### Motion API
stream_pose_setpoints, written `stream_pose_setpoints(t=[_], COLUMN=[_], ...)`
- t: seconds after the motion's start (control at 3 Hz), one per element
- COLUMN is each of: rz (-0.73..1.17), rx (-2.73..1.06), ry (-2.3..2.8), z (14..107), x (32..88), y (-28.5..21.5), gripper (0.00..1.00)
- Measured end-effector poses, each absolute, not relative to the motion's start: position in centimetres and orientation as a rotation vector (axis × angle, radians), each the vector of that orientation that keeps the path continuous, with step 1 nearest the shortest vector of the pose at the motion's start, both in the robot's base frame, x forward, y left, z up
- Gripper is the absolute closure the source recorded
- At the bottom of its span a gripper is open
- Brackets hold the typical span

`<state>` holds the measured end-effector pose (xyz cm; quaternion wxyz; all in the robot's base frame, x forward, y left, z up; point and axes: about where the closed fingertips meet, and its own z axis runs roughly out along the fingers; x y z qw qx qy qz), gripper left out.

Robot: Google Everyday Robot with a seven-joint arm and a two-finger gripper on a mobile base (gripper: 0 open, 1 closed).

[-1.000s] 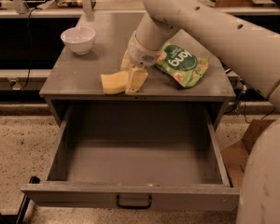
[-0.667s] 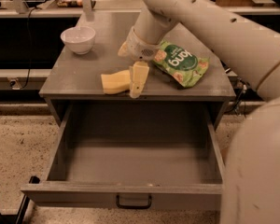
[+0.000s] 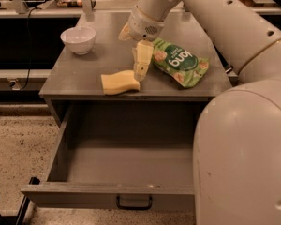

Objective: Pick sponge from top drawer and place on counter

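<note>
The pale-yellow sponge (image 3: 119, 82) lies flat on the counter (image 3: 79, 71) near its front edge, above the open top drawer (image 3: 107, 193). The drawer is pulled far out and nothing shows inside it; its dark handle (image 3: 134, 203) is on the front panel. My gripper (image 3: 132, 55) hangs from the arm just above and behind the sponge, open and holding nothing. One yellowish finger (image 3: 142, 60) points down, its tip close to the sponge's right end.
A green snack bag (image 3: 180, 61) lies on the counter right of the gripper. A white bowl (image 3: 78, 40) stands at the counter's back left. My arm's large pale body (image 3: 243, 149) fills the right side and hides the drawer's right part.
The gripper has risen up and back from the sponge. The sponge stays on the counter.
</note>
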<state>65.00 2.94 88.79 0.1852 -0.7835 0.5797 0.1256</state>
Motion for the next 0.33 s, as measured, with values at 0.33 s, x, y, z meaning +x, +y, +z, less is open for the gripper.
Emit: stream_pose_setpoints(t=[0.33], rz=[0.326], rx=[-2.241], ry=[1.589], z=[91.62], x=[63.99], y=[3.04], gripper=[0.00])
